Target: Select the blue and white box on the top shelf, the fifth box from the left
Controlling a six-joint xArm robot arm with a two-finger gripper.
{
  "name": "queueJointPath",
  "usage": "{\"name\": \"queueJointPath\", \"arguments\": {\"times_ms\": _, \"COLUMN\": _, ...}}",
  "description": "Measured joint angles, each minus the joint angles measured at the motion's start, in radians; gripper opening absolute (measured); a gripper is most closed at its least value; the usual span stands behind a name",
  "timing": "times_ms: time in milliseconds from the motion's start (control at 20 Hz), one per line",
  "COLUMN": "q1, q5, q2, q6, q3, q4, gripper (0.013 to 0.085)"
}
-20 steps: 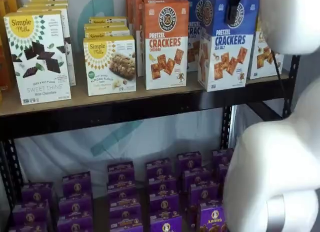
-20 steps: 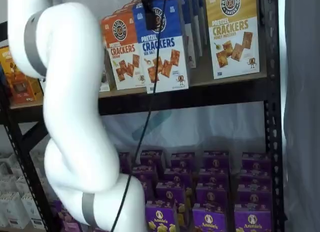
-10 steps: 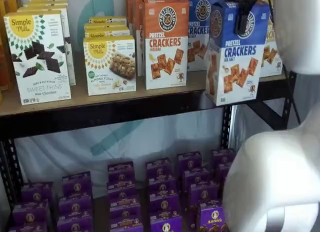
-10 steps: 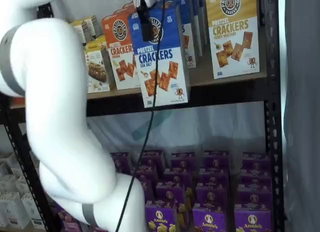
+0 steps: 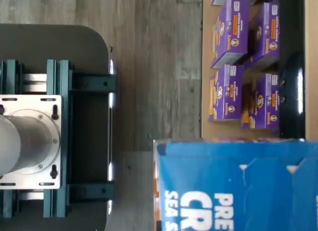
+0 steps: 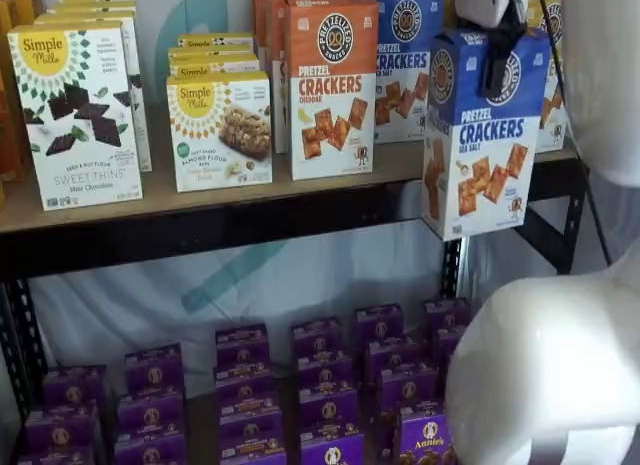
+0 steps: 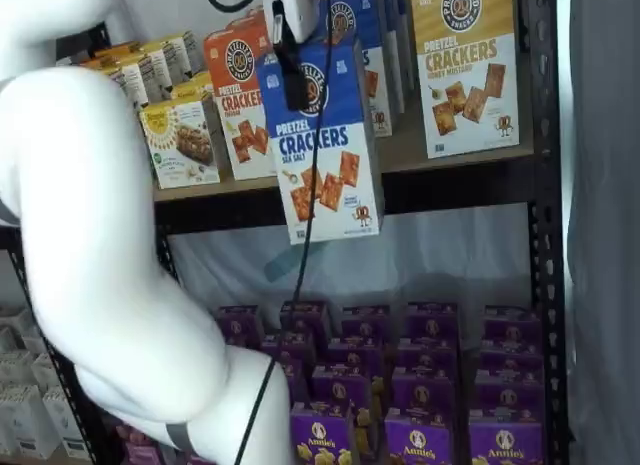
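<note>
The blue and white box (image 6: 482,135) hangs in the air in front of the top shelf (image 6: 250,220), clear of the board. My gripper (image 6: 497,60) is shut on the box's blue top, one black finger over its front face. In a shelf view the box (image 7: 325,145) hangs below my gripper (image 7: 293,70), its bottom lower than the shelf's black beam (image 7: 450,185). The wrist view shows the box's blue top (image 5: 238,186) close up. More blue and white boxes (image 6: 405,65) stand in the row behind.
An orange Cheddar cracker box (image 6: 332,85) and a yellow-topped cracker box (image 7: 465,70) flank the gap. Simple Mills boxes (image 6: 220,130) stand further left. Purple boxes (image 6: 320,385) fill the lower level. My white arm (image 7: 110,285) fills one side of each shelf view. A dark mount (image 5: 54,126) shows in the wrist view.
The blue and white box has come off the shelf with my gripper, moving out toward the cameras and a little lower. The arm has swung back with it.
</note>
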Motion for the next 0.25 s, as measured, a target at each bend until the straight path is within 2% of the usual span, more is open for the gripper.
{"name": "queueJointPath", "arguments": {"times_ms": 250, "q1": -0.005, "q5": -0.017, "q2": -0.018, "q6": -0.008, "q3": 0.037, "q4": -0.007, "gripper": 0.0530}}
